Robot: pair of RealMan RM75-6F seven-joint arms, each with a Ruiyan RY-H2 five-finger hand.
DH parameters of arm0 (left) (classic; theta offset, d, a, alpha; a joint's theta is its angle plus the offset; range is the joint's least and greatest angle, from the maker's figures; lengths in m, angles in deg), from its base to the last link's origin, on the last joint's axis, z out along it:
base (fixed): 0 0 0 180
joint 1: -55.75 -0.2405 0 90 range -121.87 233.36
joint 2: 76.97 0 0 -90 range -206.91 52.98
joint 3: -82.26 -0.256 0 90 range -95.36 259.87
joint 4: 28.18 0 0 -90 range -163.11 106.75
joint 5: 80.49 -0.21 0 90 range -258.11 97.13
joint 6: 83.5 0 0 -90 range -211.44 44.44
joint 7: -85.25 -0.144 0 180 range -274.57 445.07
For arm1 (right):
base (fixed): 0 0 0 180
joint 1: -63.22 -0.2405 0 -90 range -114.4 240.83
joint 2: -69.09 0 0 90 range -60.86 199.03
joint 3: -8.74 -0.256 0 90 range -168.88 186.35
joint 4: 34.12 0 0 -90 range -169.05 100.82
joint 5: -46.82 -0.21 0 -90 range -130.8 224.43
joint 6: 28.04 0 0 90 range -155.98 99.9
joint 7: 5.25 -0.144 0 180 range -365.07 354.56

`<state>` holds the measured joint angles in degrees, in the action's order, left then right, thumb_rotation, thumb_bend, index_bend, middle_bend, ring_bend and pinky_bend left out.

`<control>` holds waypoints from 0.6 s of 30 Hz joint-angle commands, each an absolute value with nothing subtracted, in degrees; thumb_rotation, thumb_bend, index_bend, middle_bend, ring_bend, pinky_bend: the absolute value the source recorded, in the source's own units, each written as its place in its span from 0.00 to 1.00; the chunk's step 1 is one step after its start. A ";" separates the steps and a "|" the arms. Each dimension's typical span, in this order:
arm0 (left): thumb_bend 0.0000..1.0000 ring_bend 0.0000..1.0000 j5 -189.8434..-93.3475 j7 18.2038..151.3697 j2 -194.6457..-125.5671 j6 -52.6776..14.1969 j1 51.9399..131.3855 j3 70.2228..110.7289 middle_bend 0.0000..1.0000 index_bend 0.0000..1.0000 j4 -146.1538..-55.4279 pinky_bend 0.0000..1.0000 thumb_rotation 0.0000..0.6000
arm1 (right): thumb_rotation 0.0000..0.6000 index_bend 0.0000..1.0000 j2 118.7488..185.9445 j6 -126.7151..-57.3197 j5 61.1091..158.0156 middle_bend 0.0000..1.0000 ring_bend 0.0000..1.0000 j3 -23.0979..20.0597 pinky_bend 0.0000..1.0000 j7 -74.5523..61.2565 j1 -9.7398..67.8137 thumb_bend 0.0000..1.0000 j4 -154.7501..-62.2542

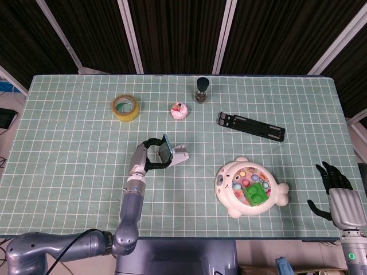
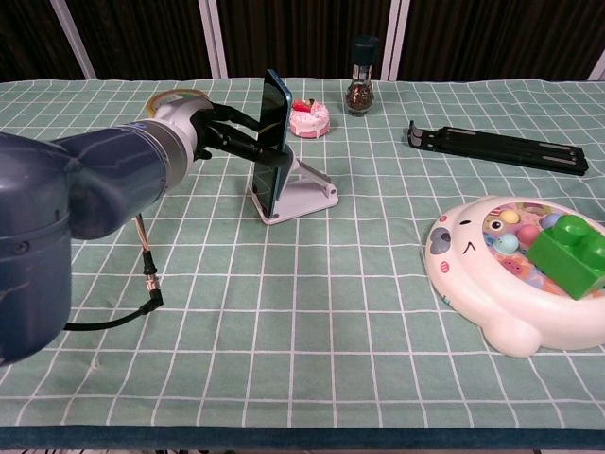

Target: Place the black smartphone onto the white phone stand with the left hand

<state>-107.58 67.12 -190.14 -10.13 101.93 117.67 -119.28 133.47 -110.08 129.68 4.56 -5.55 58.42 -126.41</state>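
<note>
The black smartphone stands nearly upright on its lower edge against the white phone stand, left of the table's middle. My left hand reaches in from the left and grips the phone by its edges with dark fingers. In the chest view the smartphone leans slightly back on the white phone stand, with my left hand at its left side. My right hand hangs off the table's front right corner, fingers spread, holding nothing.
A yellow tape roll, a pink cupcake toy and a pepper grinder stand at the back. A black folded stand lies right of centre. A white seal-shaped toy with a green block sits front right.
</note>
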 commanded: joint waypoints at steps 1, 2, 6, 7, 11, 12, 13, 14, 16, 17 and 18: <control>0.30 0.08 -107.60 67.22 -190.09 -10.14 101.94 117.62 0.53 0.46 -119.25 0.00 1.00 | 1.00 0.07 133.49 -110.10 129.68 0.00 0.00 4.57 0.15 -5.58 58.44 0.36 -126.36; 0.30 0.08 -107.60 67.21 -190.06 -10.15 101.96 117.59 0.53 0.46 -119.26 0.00 1.00 | 1.00 0.07 133.48 -110.11 129.70 0.00 0.00 4.57 0.15 -5.59 58.44 0.36 -126.36; 0.29 0.07 -107.47 67.21 -189.95 -10.13 102.04 117.60 0.48 0.40 -119.31 0.00 1.00 | 1.00 0.07 133.45 -110.11 129.70 0.00 0.00 4.58 0.15 -5.55 58.44 0.36 -126.40; 0.28 0.07 -107.54 67.27 -189.95 -10.11 102.05 117.56 0.47 0.39 -119.27 0.00 1.00 | 1.00 0.07 133.45 -110.10 129.71 0.00 0.00 4.58 0.15 -5.55 58.43 0.36 -126.41; 0.28 0.05 -107.98 67.28 -189.94 -10.20 102.17 117.10 0.41 0.34 -119.15 0.00 1.00 | 1.00 0.07 133.46 -110.12 129.71 0.00 0.00 4.58 0.15 -5.54 58.44 0.36 -126.40; 0.28 0.04 -108.16 67.30 -189.93 -10.22 102.18 116.95 0.40 0.33 -119.09 0.00 1.00 | 1.00 0.07 133.46 -110.13 129.72 0.00 0.00 4.58 0.15 -5.55 58.44 0.36 -126.39; 0.28 0.04 -108.29 67.33 -189.92 -10.23 102.18 116.84 0.39 0.32 -119.07 0.00 1.00 | 1.00 0.07 133.46 -110.13 129.72 0.00 0.00 4.58 0.15 -5.55 58.44 0.36 -126.39; 0.28 0.04 -108.34 67.39 -189.93 -10.26 102.18 116.78 0.37 0.31 -119.05 0.00 1.00 | 1.00 0.07 133.46 -110.12 129.72 0.00 0.00 4.58 0.15 -5.56 58.44 0.36 -126.38; 0.28 0.03 -108.39 67.54 -189.93 -10.28 102.16 116.77 0.35 0.29 -119.06 0.00 1.00 | 1.00 0.07 133.47 -110.13 129.72 0.00 0.00 4.58 0.15 -5.56 58.44 0.36 -126.38; 0.28 0.03 -108.46 67.61 -189.94 -10.25 102.15 116.75 0.34 0.28 -119.05 0.00 1.00 | 1.00 0.07 133.48 -110.12 129.71 0.00 0.00 4.58 0.15 -5.57 58.44 0.36 -126.36; 0.27 0.02 -108.51 67.65 -189.93 -10.27 102.15 116.71 0.33 0.27 -119.03 0.00 1.00 | 1.00 0.07 133.49 -110.12 129.72 0.00 0.00 4.57 0.15 -5.57 58.43 0.36 -126.36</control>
<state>-108.50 67.64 -189.93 -10.27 102.15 116.72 -119.04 133.49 -110.12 129.72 4.57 -5.57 58.43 -126.36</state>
